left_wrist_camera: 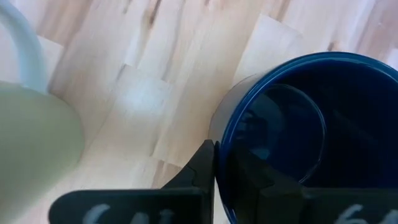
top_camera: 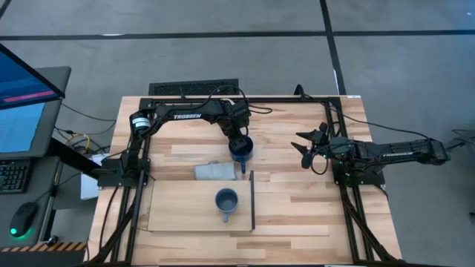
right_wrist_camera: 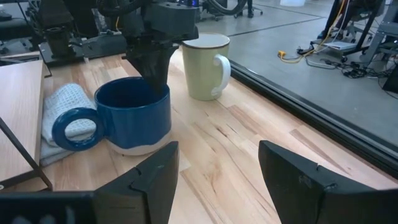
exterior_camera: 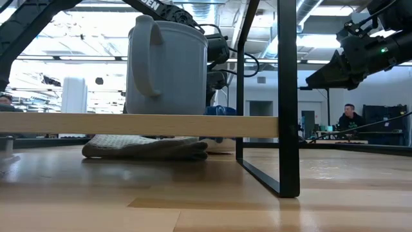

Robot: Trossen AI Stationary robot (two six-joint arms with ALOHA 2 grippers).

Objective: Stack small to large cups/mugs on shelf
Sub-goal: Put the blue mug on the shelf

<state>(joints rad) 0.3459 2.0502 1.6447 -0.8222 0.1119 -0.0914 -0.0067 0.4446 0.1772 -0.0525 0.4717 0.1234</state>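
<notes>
From above, the left gripper point(top_camera: 240, 142) sits at the navy mug point(top_camera: 240, 150) beside the folded cloth point(top_camera: 214, 172); the grey-blue mug point(top_camera: 226, 200) is already on the shelf point(top_camera: 178, 211). Left wrist: jaws pinch the navy rim, one finger inside. Right wrist: right gripper point(right_wrist_camera: 217, 171) idles wide open, cream mug point(right_wrist_camera: 206, 65) behind. I'd lift straight up to clear the cloth.

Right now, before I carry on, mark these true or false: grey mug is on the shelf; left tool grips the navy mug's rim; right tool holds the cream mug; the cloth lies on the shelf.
1. The grey mug stands on the shelf: true.
2. The left tool grips the navy mug at its rim: true.
3. The right tool holds the cream mug: false; it is open and empty, well away from it.
4. The cloth lies on the shelf: false; it lies on the table beside the shelf.
</notes>
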